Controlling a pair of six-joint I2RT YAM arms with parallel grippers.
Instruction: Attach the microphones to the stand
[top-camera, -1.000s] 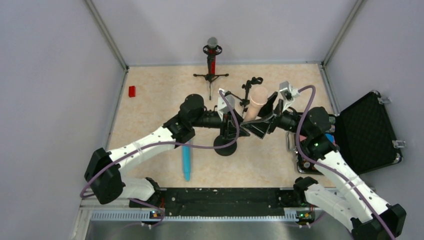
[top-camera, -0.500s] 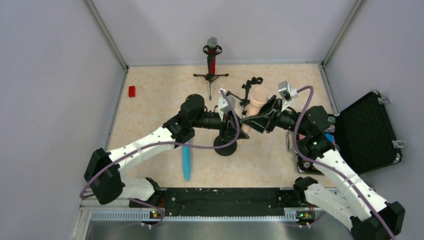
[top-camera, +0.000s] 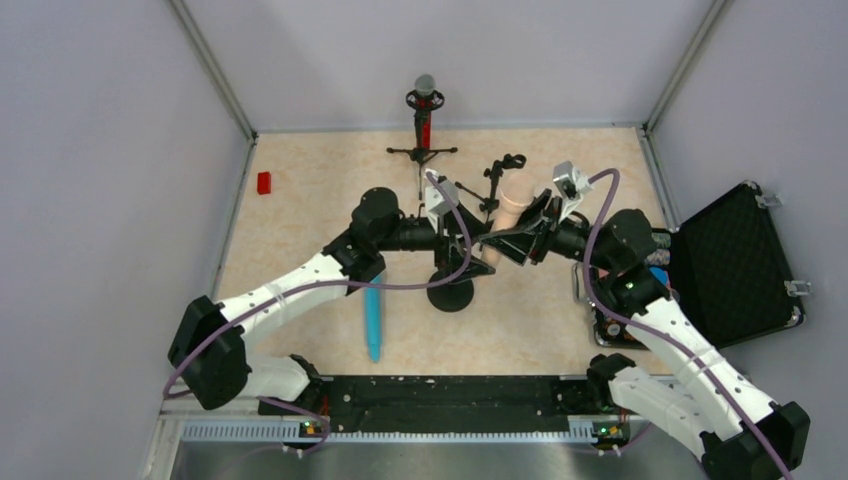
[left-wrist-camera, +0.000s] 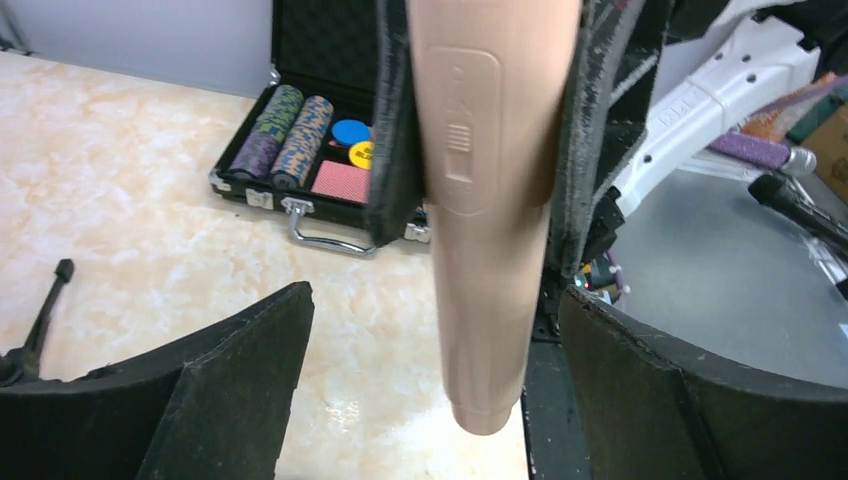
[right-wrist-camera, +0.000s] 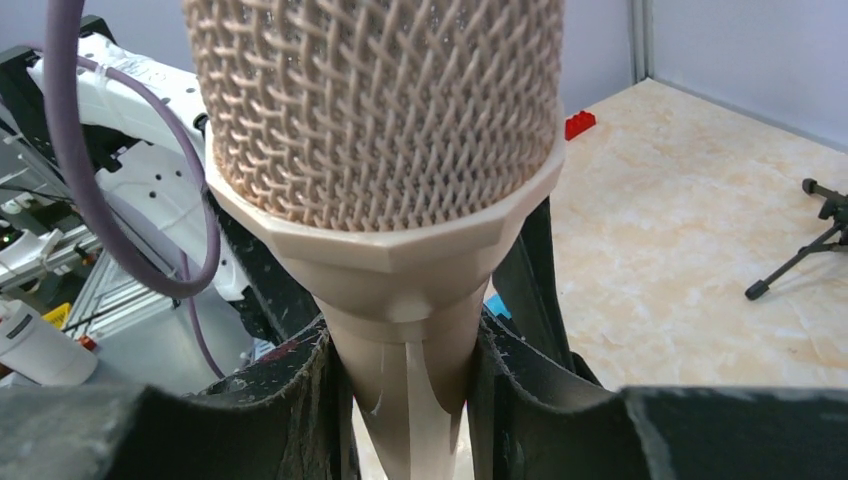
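The peach-beige microphone (top-camera: 511, 203) hangs tilted above the table, and my right gripper (top-camera: 500, 240) is shut on its neck just under the mesh head (right-wrist-camera: 375, 110). My left gripper (top-camera: 465, 245) stands open, its pads (left-wrist-camera: 230, 400) wide on both sides of the handle's lower end (left-wrist-camera: 490, 300) without touching it. The light-blue microphone (top-camera: 373, 320) lies on the table in front of the left arm. The red microphone (top-camera: 425, 112) stands clipped in a tripod stand (top-camera: 423, 152) at the back. An empty black stand with a clip (top-camera: 497, 178) is behind the grippers, and a round stand base (top-camera: 452, 293) is below them.
An open black case (top-camera: 735, 265) sits at the right edge; poker chips (left-wrist-camera: 300, 125) show inside it in the left wrist view. A small red block (top-camera: 264, 182) lies at the back left. Grey walls close in the table on three sides.
My right gripper has shut on the peach microphone's neck. My left gripper has opened, let go of the handle and drawn back a little to the left.
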